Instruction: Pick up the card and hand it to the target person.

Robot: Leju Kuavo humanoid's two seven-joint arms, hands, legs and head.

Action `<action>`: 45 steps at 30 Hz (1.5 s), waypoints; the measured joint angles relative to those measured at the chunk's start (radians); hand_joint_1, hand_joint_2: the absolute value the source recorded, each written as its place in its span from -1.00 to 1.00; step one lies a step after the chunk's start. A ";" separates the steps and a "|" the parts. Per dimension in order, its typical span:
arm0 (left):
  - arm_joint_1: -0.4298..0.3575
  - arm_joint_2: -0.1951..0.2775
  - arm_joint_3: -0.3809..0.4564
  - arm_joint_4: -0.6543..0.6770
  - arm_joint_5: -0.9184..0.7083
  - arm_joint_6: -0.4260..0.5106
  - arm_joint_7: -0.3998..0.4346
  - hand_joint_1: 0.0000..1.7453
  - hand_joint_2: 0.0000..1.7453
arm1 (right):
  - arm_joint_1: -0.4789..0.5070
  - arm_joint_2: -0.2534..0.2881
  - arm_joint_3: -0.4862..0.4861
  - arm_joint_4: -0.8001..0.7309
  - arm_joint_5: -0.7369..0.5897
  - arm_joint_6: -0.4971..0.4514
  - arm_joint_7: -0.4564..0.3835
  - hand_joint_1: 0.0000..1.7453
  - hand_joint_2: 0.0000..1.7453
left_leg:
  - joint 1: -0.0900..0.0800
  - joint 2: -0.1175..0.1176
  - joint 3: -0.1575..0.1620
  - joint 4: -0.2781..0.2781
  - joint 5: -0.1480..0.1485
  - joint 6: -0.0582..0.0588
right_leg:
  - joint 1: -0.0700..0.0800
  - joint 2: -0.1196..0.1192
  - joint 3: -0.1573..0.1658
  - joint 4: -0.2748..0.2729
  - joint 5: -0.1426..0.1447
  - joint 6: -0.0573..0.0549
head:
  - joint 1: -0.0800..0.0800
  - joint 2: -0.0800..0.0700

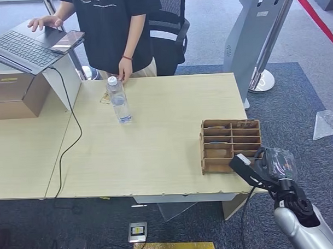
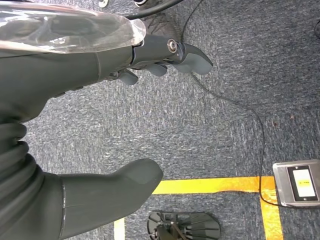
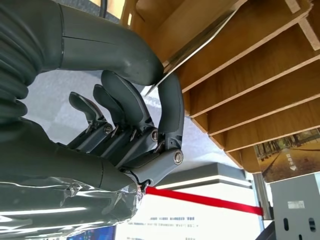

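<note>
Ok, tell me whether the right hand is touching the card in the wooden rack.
Touching. The right wrist view shows the right hand pinching the thin card's edge between thumb and a finger, where it sticks out of the wooden rack.

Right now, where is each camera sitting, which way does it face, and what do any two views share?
Head view: high on the body, looking down at the table; right robot hand shows.
Left wrist view: behind the left robot hand, facing carpet.
Right wrist view: behind the right robot hand, pinching a card at the wooden rack.
Shared: head and right wrist views show the rack.
</note>
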 joint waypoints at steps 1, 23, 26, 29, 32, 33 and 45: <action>0.000 0.000 0.000 0.000 0.000 0.000 0.000 -1.00 1.00 | 0.000 0.000 -0.001 0.000 -0.006 -0.001 -0.002 0.83 1.00 | 0.000 0.000 0.000 0.000 0.000 0.000 | 0.000 0.000 0.000 0.000 0.000 0.000 | 0.000 0.000; 0.002 0.000 0.000 0.000 0.017 0.005 0.015 -1.00 1.00 | 0.062 -0.033 -0.187 -0.182 -0.031 0.049 0.097 1.00 1.00 | 0.000 0.000 0.001 0.000 0.000 0.000 | 0.000 0.000 0.000 0.000 0.000 0.000 | 0.000 0.000; 0.002 0.000 0.000 0.000 0.018 0.009 0.017 -1.00 1.00 | 0.086 -0.034 -0.228 -0.226 -0.062 0.048 0.114 1.00 1.00 | 0.000 0.000 0.001 0.000 0.000 0.000 | 0.000 0.000 0.000 0.000 0.000 0.000 | 0.000 0.000; 0.002 0.000 0.000 0.000 0.017 0.009 0.018 -1.00 1.00 | 0.111 -0.034 -0.269 -0.269 -0.099 0.043 0.125 1.00 1.00 | 0.000 0.000 0.001 0.000 0.000 0.000 | 0.000 0.000 0.000 0.000 0.000 0.000 | 0.000 0.000; 0.002 0.000 0.000 0.000 0.016 0.009 0.018 -1.00 1.00 | 0.132 -0.034 -0.307 -0.305 -0.141 0.029 0.126 1.00 1.00 | 0.000 0.000 0.001 0.000 0.000 0.000 | 0.000 0.000 0.000 0.000 0.000 0.000 | 0.000 0.000; 0.002 0.000 0.000 0.000 0.016 0.009 0.018 -1.00 1.00 | 0.137 -0.034 -0.318 -0.314 -0.155 0.022 0.122 1.00 1.00 | 0.000 0.000 0.001 0.000 0.000 0.000 | 0.000 0.000 0.000 0.000 0.000 0.000 | 0.000 0.000; -0.001 -0.010 -0.003 0.000 -0.004 0.011 0.011 -1.00 1.00 | 0.074 0.027 -0.325 -0.305 -0.180 -0.163 0.089 1.00 1.00 | 0.000 0.000 0.000 0.000 0.000 0.000 | 0.000 0.000 0.001 0.000 0.000 0.000 | 0.000 0.000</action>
